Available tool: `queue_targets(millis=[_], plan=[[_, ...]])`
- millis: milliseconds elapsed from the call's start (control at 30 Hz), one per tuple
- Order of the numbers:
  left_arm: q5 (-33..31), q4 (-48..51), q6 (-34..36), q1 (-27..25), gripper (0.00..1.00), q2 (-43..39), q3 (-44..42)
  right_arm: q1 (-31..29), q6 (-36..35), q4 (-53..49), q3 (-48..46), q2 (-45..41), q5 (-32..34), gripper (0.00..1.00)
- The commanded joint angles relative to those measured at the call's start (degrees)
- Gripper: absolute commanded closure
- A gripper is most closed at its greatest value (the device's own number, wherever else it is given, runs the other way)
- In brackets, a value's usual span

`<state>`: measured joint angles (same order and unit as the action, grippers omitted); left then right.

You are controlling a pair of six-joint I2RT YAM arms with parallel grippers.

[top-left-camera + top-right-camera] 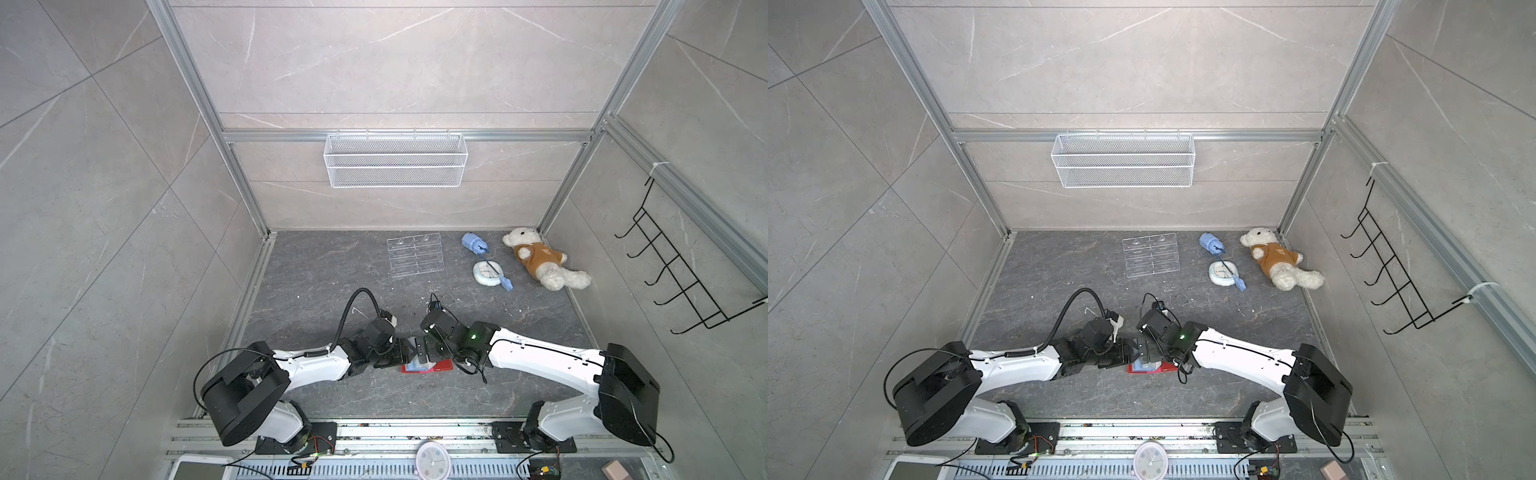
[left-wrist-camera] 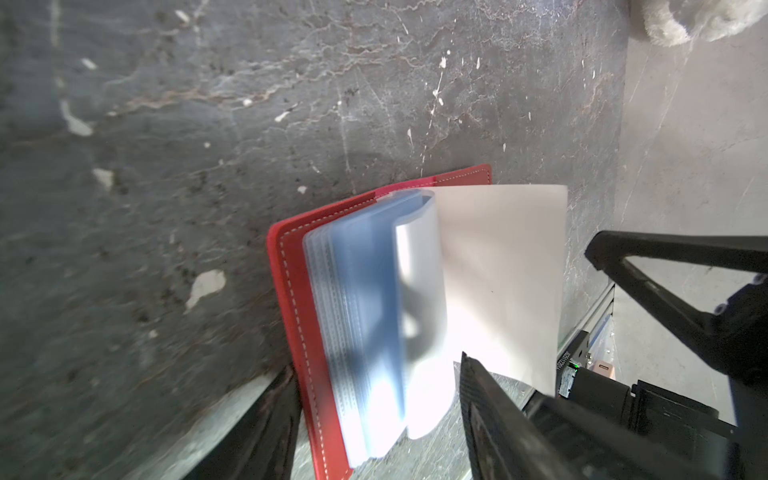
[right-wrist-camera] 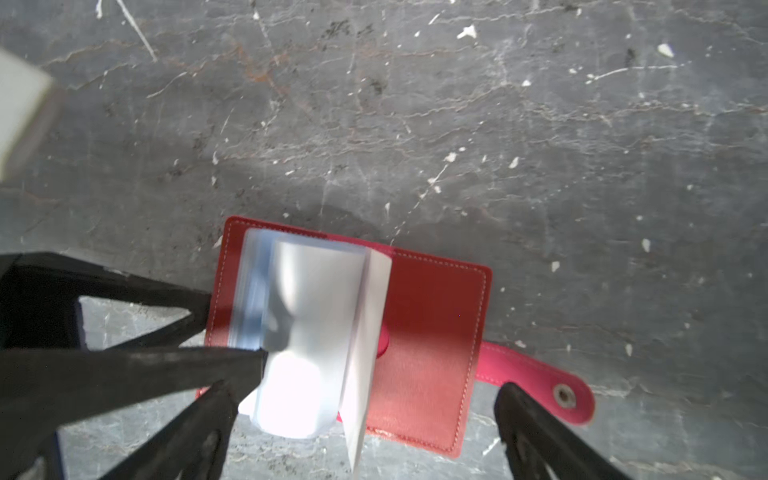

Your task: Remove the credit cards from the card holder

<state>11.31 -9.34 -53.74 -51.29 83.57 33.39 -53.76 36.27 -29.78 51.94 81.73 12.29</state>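
Note:
The red card holder (image 1: 441, 366) (image 1: 1165, 368) lies open on the dark floor between both arms. Its pale blue and clear sleeves (image 2: 361, 291) fan up from the left cover, and a white page (image 3: 368, 332) stands on edge. The snap tab (image 3: 540, 382) sticks out flat. No credit cards show in any view. My left gripper (image 2: 374, 370) is open, its fingers straddling the left cover and the sleeve stack; one of its fingertips (image 3: 253, 361) touches the sleeves. My right gripper (image 3: 363, 388) hangs open and wide above the holder, holding nothing.
At the back of the floor are a clear acrylic tiered stand (image 1: 415, 254), a blue device (image 1: 473, 243), a round white gauge (image 1: 486, 272) and a teddy bear (image 1: 540, 259). A wire basket (image 1: 395, 160) hangs on the back wall and a black hook rack (image 1: 681, 274) on the right wall.

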Motion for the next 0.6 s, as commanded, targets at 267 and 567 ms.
queue_targets(millis=[267,567], plan=[[1.34,0.03,1.82,-0.83,0.39,1.36,2.72,2.89,-0.68,2.02,-3.15,0.13,-4.26,0.03],[1.6,-7.3,-0.2,-0.83,0.5,-0.7,-1.77,4.36,0.16,3.76,-5.85,-1.0,-5.35,0.03]])
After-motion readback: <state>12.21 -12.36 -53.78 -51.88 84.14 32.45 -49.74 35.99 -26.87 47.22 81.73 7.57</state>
